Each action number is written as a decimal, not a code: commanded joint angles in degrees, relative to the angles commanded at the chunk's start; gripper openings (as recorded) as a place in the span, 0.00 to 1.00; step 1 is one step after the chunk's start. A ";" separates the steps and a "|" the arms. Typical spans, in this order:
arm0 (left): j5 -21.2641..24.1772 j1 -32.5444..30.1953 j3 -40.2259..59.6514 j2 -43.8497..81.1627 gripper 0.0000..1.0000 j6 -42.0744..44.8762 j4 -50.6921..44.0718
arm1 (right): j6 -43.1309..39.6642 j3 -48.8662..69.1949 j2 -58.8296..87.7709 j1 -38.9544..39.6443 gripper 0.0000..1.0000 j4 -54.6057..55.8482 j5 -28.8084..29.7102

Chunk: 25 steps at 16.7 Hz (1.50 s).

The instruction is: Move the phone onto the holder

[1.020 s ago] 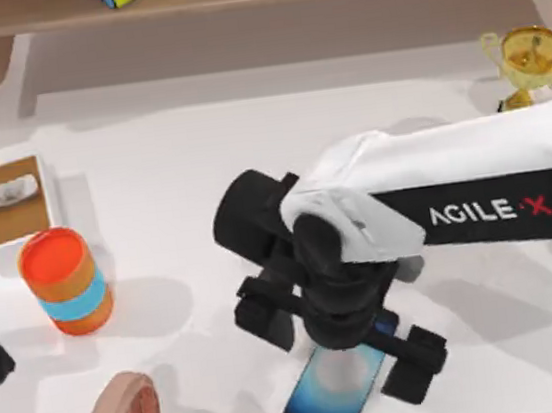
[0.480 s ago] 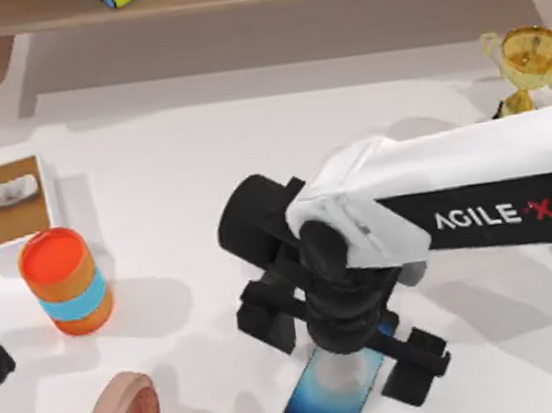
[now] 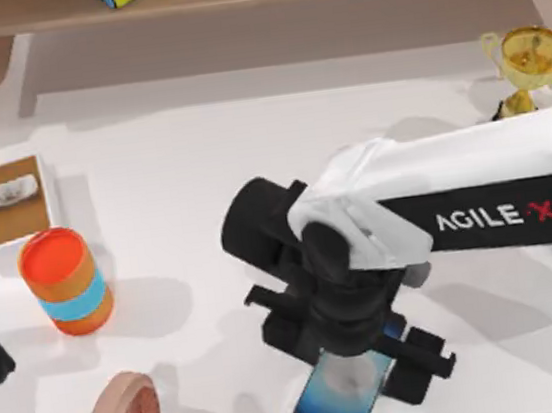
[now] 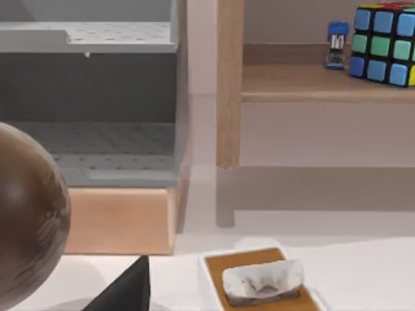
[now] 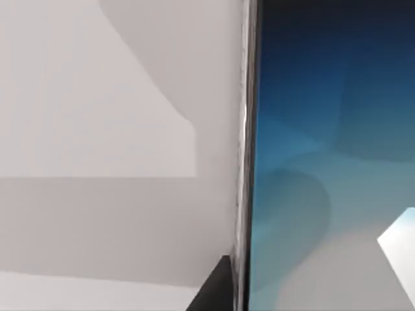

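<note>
Down by the table's near edge, the right gripper [image 3: 363,382] hangs over the slim black blue-screened phone [image 3: 339,405]; jaw state unreadable.

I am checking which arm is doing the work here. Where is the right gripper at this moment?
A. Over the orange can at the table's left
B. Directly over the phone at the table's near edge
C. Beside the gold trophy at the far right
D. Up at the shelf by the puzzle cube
B: in the top view the right gripper sits directly over the phone, whose blue screen also shows close in the right wrist view.
</note>
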 joint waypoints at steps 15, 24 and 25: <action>0.00 0.00 0.00 0.00 1.00 0.00 0.00 | -1.09 1.56 -3.89 -0.18 0.00 -5.17 0.12; 0.00 0.00 0.00 0.00 1.00 0.00 0.00 | -2.49 3.71 -5.94 -0.95 0.00 -6.68 -0.70; 0.00 0.00 0.00 0.00 1.00 0.00 0.00 | -4.12 4.62 -6.94 -1.96 0.00 -5.98 -1.68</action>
